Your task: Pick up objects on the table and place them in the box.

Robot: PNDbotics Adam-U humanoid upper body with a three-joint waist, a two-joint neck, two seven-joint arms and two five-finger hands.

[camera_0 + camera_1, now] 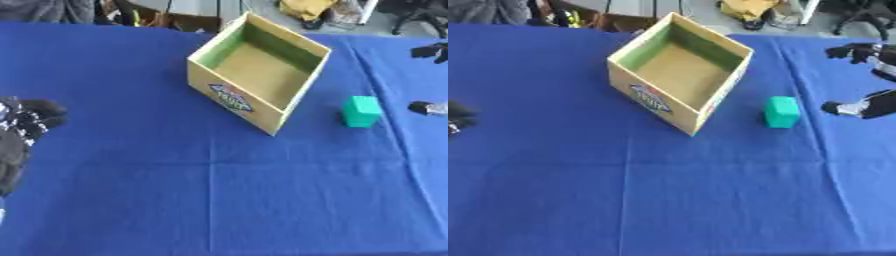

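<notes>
An open cardboard box [289, 107] with a coloured logo on its front wall stands at the table's upper middle, and its inside looks empty. A small green block [360, 111] lies on the blue cloth just right of the box. My right hand [870, 107] comes in from the right edge, a little right of the block and apart from it, with its fingers spread. My left hand [19, 125] hovers at the left edge, well away from the box, fingers relaxed and holding nothing.
A blue cloth [210, 190] covers the whole table, with a wide bare stretch in front of the box. Beyond the far edge are chairs, bags and a yellow thing [306, 7].
</notes>
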